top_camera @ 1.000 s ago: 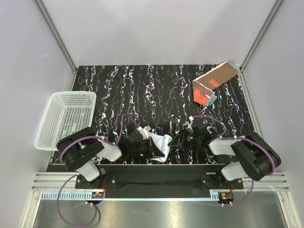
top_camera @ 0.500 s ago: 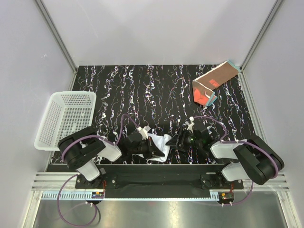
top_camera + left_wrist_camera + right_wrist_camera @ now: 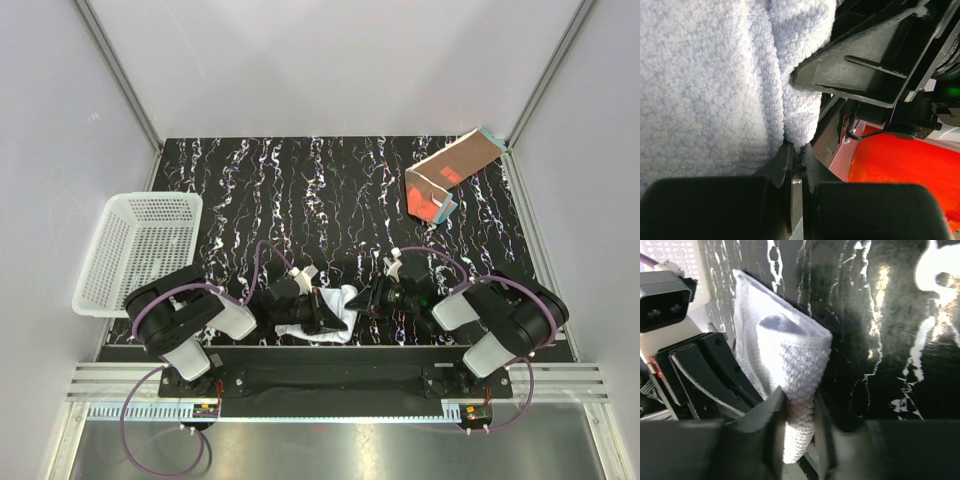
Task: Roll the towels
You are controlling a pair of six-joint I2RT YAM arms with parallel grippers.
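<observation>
At the near edge of the black, white-veined marbled bench (image 3: 300, 190), centre: one small white to pale blue terry towel (image 3: 343, 300), bunched and partly rolled. It lies on the bench between the two grippers.

Left gripper (image 3: 322, 318): one, black, two-fingered. In the left wrist view its fingers (image 3: 775, 165) are pressed together, with a fold of the pale towel pinched between the tips.

Right gripper (image 3: 368, 298): one, black, two-fingered. In the right wrist view its fingers (image 3: 767, 420) stand on either side of the towel's rolled end and are closing on it. The roll's folded end points away from that camera. The two grippers face each other with their tips near one another, both on this same towel.

At the far right corner of the bench: one rust-brown towel with a red-orange patch and a teal edge (image 3: 447, 172). It is loosely folded and unrolled, well apart from both grippers and touched by neither.

At the left edge of the bench: one white perforated plastic basket (image 3: 95, 270), rectangular and upright, well apart from both towels.

Along the near rail: two white-and-black robot arms, left arm (image 3: 185, 320) and right arm (image 3: 510, 320). Each carries a purple cable and is bent low toward the centre.

Count: towels, two; baskets, one; arms, two; grippers, two.
</observation>
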